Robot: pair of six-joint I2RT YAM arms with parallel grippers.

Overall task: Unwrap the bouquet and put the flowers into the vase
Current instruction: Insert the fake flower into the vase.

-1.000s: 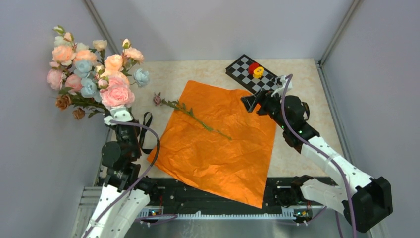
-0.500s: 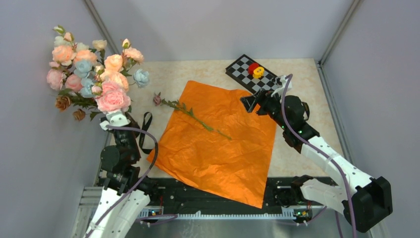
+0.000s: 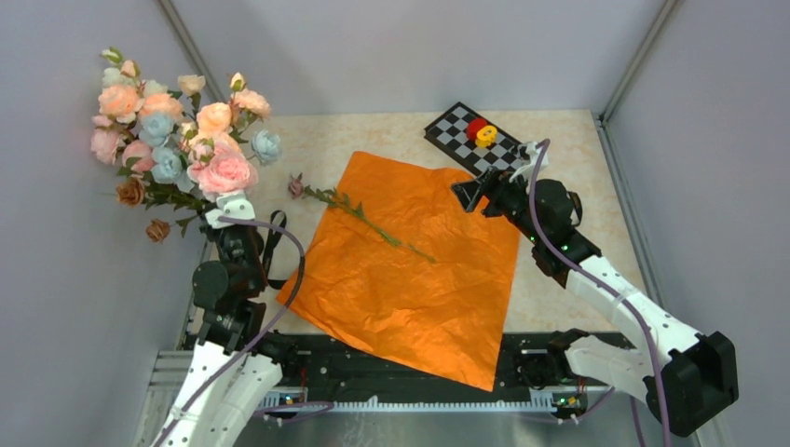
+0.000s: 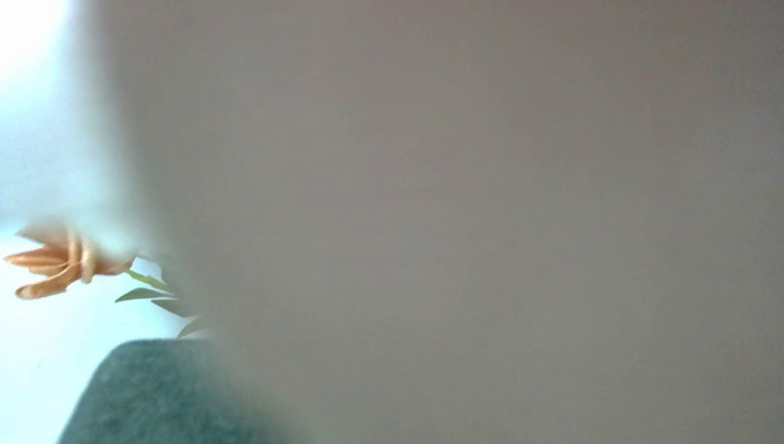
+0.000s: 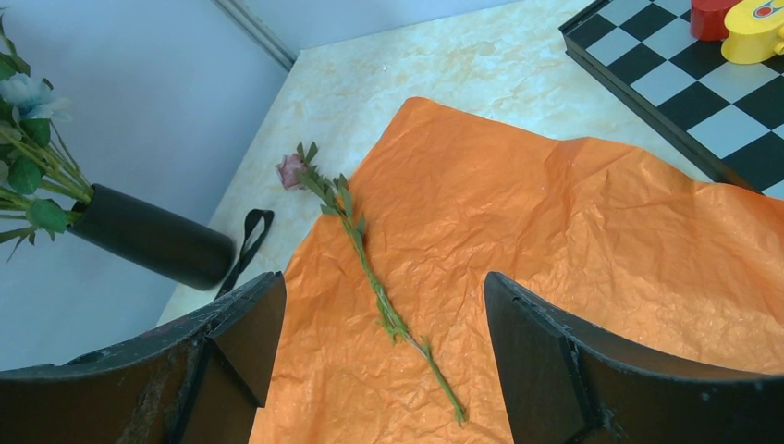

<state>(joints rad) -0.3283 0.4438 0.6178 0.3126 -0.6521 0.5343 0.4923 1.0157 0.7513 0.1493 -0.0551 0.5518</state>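
Right pincer (image 5: 381, 301) is hovering wide open; loose flower (image 5: 370, 276) is lying ahead, stem end nearest it, bloom pointing toward the vase (image 5: 153, 242). Left pincer (image 3: 227, 207), closed, is sitting farther off.

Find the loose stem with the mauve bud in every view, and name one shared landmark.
Top external: the loose stem lies diagonally across the upper left of the orange paper, bud just off its edge.
Right wrist: left of centre, on the same paper.
Left wrist: not in it; a blur fills most of that view.
Shared landmark: the orange paper, seen in the top and right wrist views only.
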